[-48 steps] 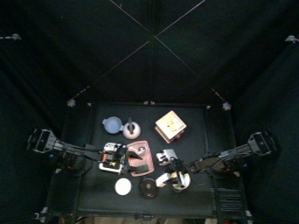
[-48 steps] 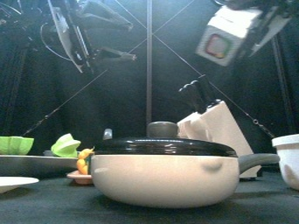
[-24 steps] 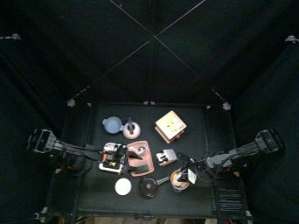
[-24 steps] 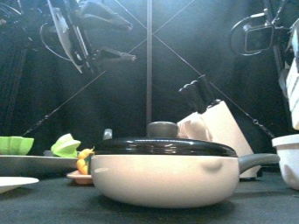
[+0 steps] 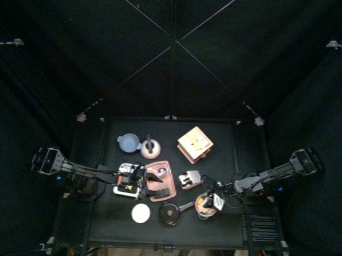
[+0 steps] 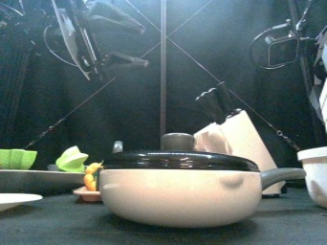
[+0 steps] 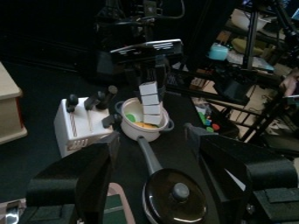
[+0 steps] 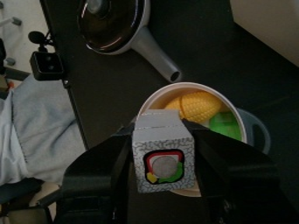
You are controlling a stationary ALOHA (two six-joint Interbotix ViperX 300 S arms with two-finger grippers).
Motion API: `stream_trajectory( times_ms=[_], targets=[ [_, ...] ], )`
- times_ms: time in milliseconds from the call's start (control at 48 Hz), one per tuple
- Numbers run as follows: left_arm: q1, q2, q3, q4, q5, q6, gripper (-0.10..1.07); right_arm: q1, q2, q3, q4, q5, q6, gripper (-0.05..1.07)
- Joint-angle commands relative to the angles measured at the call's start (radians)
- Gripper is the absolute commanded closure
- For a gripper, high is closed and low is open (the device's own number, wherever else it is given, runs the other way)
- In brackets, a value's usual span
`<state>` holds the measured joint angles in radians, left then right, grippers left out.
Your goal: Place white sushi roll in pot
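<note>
Pan (image 6: 179, 187) interior hidden under its dark lid (image 6: 173, 159) in the front view, white pot (image 6: 316, 174) cut off at the picture's edge, white plate (image 6: 18, 201) likewise cropped — top view too small to tell the items on the counter (image 5: 227, 140) apart.

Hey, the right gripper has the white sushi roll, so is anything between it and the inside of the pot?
No. The lid sits closed on the pan, and the pot is open. The right gripper holds the white sushi roll above the pot of toy food.

no readable text anywhere
</note>
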<state>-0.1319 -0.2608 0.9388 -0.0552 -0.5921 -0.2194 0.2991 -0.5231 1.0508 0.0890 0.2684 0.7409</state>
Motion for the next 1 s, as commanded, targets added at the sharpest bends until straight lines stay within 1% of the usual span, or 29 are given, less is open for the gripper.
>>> stream_trajectory(
  times_ms=[0,188,292,396,479,625,979],
  targets=[
    [-0.002,-0.008,-0.009,0.000,-0.003,0.002,0.03,0.003,-0.006,-0.029,0.000,0.005,-0.006,0.25],
    [-0.002,-0.006,-0.009,0.000,-0.003,0.002,0.03,0.000,-0.006,-0.043,-0.006,0.040,-0.005,0.09],
    [-0.002,-0.006,-0.009,0.000,-0.005,0.003,0.03,-0.006,-0.005,-0.048,-0.005,0.083,-0.003,0.03],
    [-0.002,-0.006,-0.009,0.000,-0.003,0.002,0.03,-0.014,-0.005,-0.052,-0.006,0.130,-0.003,0.02],
    [-0.002,-0.006,-0.009,0.000,-0.003,0.002,0.03,-0.025,-0.003,-0.052,-0.006,0.147,-0.003,0.02],
    [-0.002,-0.006,-0.009,0.000,-0.003,0.002,0.03,-0.028,-0.003,-0.057,-0.015,0.147,-0.005,0.02],
    [-0.002,-0.003,-0.008,0.000,-0.003,0.003,0.03,-0.032,0.002,-0.069,-0.089,0.132,-0.005,0.02]
  ],
)
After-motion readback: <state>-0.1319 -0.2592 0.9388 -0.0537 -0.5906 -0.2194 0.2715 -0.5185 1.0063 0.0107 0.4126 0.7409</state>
